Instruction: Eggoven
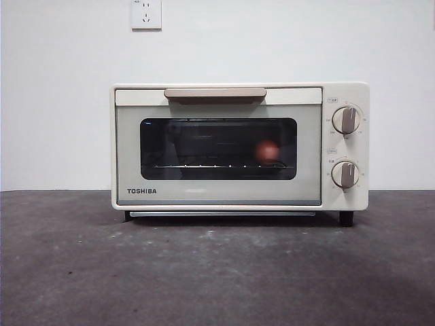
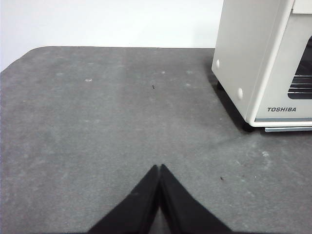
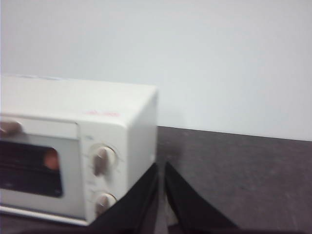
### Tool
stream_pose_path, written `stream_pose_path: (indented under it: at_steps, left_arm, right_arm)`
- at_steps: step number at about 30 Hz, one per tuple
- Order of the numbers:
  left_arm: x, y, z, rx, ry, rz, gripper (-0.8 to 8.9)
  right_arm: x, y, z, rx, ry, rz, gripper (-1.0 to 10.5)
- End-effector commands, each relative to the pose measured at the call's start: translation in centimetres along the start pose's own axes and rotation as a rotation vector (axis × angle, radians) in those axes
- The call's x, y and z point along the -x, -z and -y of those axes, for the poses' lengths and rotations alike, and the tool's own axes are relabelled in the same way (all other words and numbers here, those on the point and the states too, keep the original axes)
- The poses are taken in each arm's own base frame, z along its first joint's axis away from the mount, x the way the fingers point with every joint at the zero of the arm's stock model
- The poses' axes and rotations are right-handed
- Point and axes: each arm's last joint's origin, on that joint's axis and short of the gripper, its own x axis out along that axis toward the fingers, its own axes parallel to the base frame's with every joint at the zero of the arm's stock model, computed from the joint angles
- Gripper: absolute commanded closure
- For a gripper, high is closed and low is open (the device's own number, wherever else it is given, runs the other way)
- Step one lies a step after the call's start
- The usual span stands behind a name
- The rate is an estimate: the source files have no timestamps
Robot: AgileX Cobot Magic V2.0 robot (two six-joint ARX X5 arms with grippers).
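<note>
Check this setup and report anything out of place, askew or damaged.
Nothing stands out. The toaster oven sits level on the table with its door shut, and the egg rests whole on the rack inside. Both knobs look intact.

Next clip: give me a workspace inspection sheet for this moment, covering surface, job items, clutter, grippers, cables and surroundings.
Surface: dark grey scuffed table, pale specks.
Job's things: cream TOSHIBA toaster oven, door closed; small reddish-brown oval egg on the rack inside, behind the dark glass window.
Clutter: nothing seen.
Grippers: left gripper shut, holding nothing, over bare table beside the oven; right gripper shut, holding nothing, near the oven's knob side.
Cables: nothing seen.
Surroundings: white wall, white wall socket above the oven.
</note>
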Motion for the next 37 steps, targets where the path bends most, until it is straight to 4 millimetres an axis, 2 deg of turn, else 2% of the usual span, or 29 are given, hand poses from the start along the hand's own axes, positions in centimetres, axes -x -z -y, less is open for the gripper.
stream_pose_path:
  at_steps: [1, 5, 10, 16, 23, 37]
  left_arm:
    - [-0.1, 0.7, 0.0, 0.016, -0.006, -0.044, 8.06]
    - [-0.1, 0.7, 0.0, 0.016, -0.006, -0.044, 8.06]
    - [-0.1, 0.7, 0.0, 0.016, -0.006, -0.044, 8.06]
    - [-0.1, 0.7, 0.0, 0.016, -0.006, -0.044, 8.06]
    - [-0.1, 0.7, 0.0, 0.016, -0.006, -0.044, 8.06]
    - [-0.1, 0.7, 0.0, 0.016, -0.006, -0.044, 8.06]
  right_arm:
    - [0.2, 2.2, 0.2, 0.018, 0.022, -0.002, 9.4]
    - [0.5, 4.7, 0.4, 0.017, 0.042, -0.017, 9.4]
    - [0.8, 6.6, 0.4, 0.015, 0.046, -0.046, 9.4]
    - [1.2, 7.2, 0.3, 0.008, 0.046, -0.097, 9.4]
    - [1.4, 8.5, 0.3, -0.021, 0.044, -0.236, 9.4]
    - [1.3, 7.8, 0.3, -0.01, 0.051, -0.159, 9.4]
